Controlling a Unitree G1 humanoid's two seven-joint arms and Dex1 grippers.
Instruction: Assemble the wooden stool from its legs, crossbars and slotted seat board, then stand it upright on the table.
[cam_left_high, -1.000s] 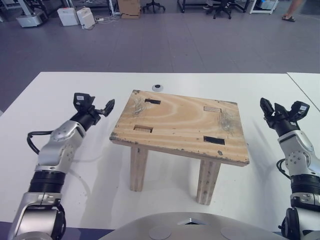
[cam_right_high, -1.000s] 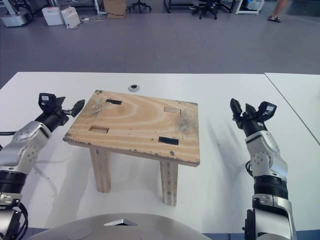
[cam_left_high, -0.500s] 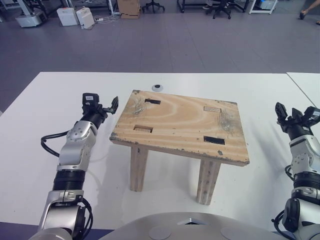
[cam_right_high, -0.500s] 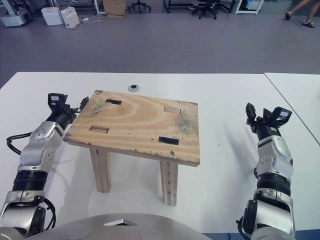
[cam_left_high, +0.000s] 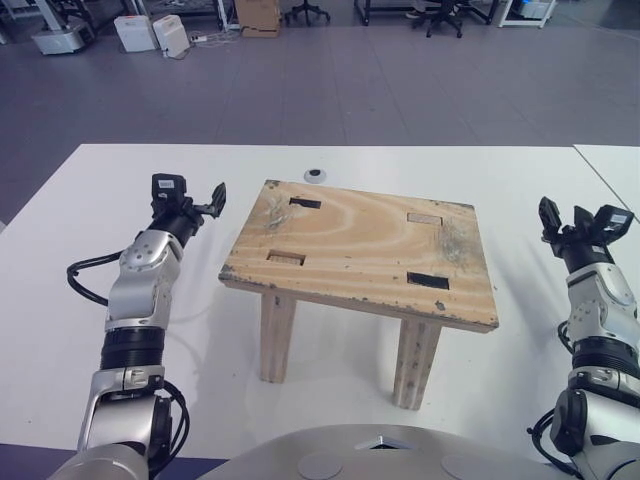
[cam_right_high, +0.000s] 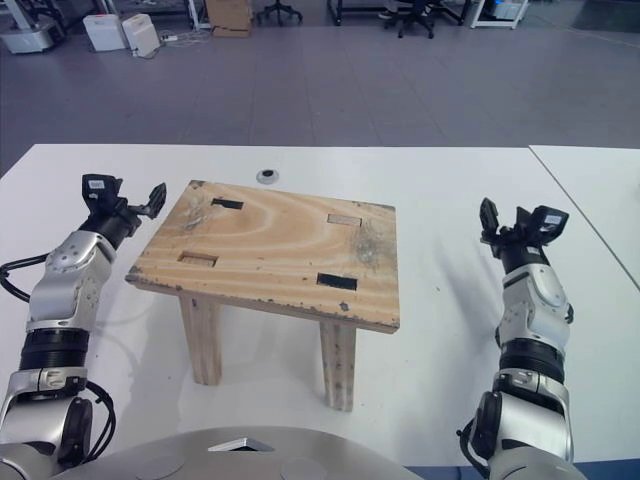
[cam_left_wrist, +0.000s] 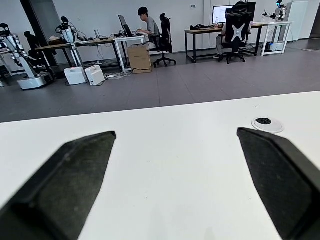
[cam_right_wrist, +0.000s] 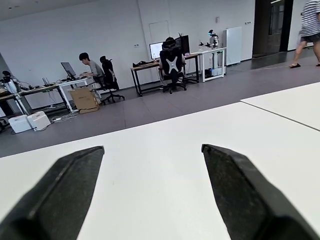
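The wooden stool (cam_left_high: 365, 250) stands upright in the middle of the white table (cam_left_high: 120, 180), seat board up with several slots in its top; two front legs show underneath. My left gripper (cam_left_high: 192, 203) hovers open just left of the seat's far left corner, touching nothing. Its two dark fingers (cam_left_wrist: 60, 175) stand wide apart over bare tabletop. My right gripper (cam_left_high: 578, 222) is open and empty, well to the right of the stool near the table's right edge. Its fingers (cam_right_wrist: 240, 200) are spread the same way.
A small round grey cable port (cam_left_high: 317, 175) sits in the table just behind the stool. A second white table (cam_left_high: 615, 170) adjoins on the right. Desks, chairs and boxes stand in the room behind, and a person walks far off.
My left gripper barely moved, staying just left of the seat's corner. My right gripper shifted slightly sideways. The stool has not moved.
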